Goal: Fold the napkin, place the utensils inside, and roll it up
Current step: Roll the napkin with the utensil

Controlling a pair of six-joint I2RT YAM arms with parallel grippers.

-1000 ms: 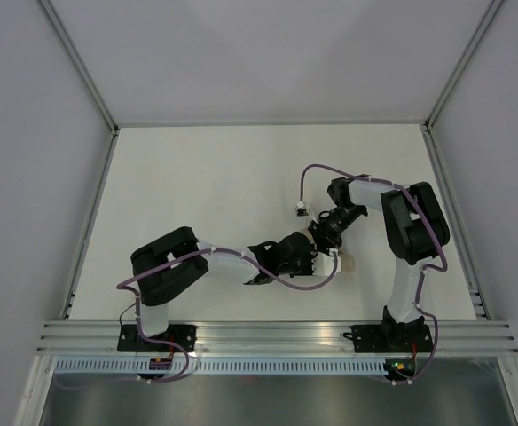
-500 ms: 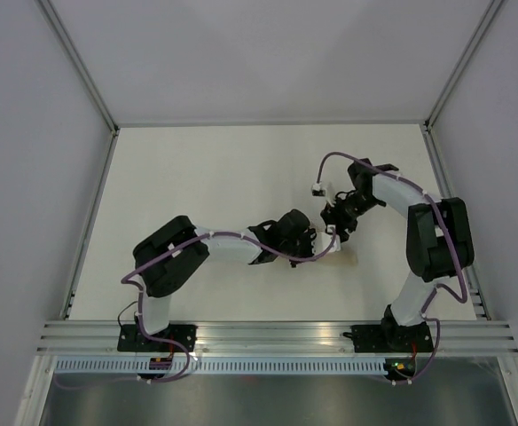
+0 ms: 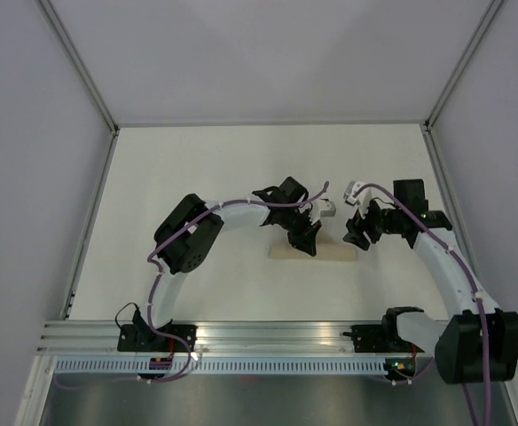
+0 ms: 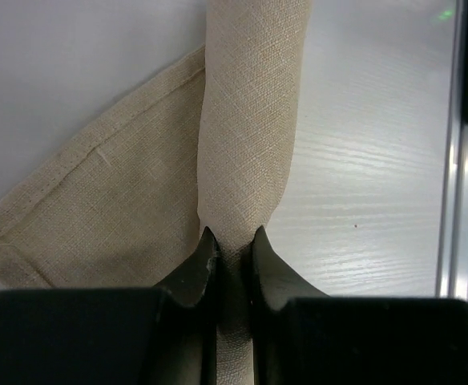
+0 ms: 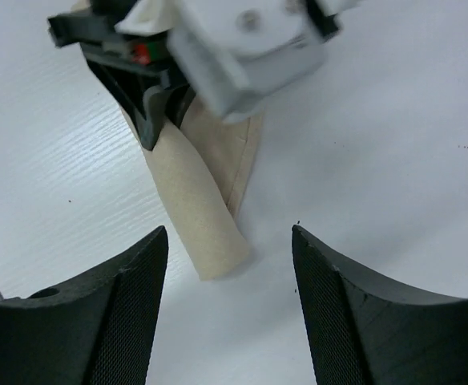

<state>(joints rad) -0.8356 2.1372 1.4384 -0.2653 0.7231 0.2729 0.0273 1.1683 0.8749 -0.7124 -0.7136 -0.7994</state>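
Note:
The napkin lies on the table as a tan roll with a loose flap beside it; it also shows in the left wrist view and the right wrist view. My left gripper is shut on the roll near its middle, its fingertips pinching the cloth. My right gripper is open and empty, just off the roll's right end, its fingers spread wide above the table. The fork is hidden.
The white table is walled by grey panels. An aluminium rail runs along the near edge. Purple cables loop along both arms.
The right arm's elbow has swung out toward the near right corner. The left gripper now pinches the roll lying flat; the right gripper has drawn off to the right and stands open.

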